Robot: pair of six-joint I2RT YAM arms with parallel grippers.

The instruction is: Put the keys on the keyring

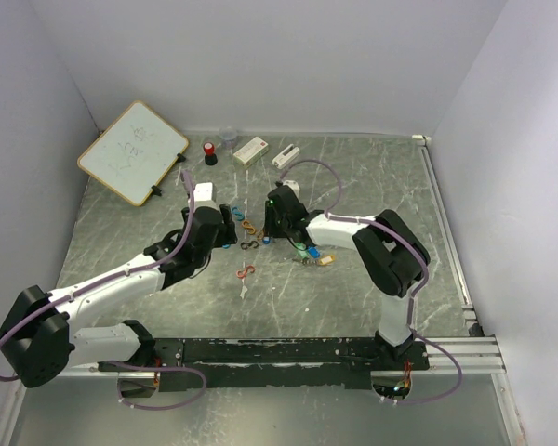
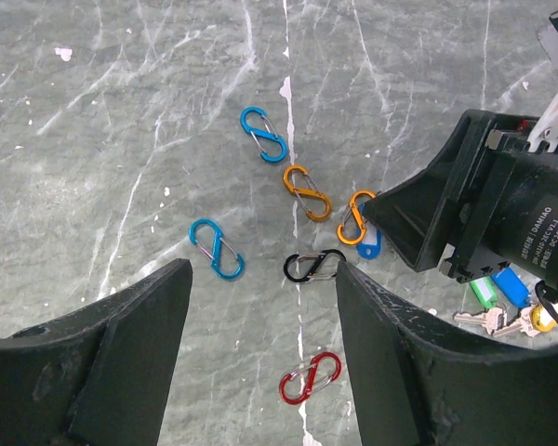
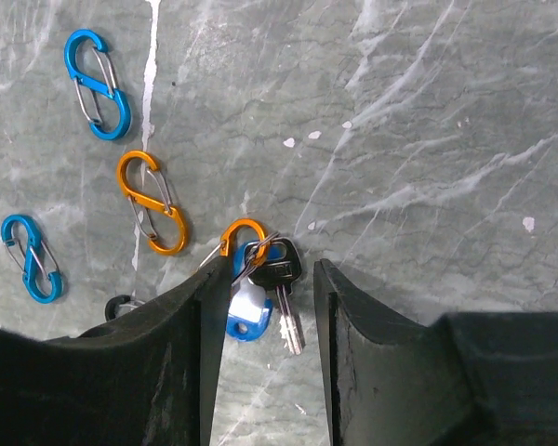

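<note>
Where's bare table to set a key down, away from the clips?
Bare table lies between the right arm and the side rail, and between the red clip and the arms' base plate. Crowded: the middle, with clips and keys.

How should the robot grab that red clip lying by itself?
From straight above, pinching the middle of the red clip across its two long sides. It lies flat on the table, so there is no way under it, and nothing crowds it; the rounded ends would probably slip.
</note>
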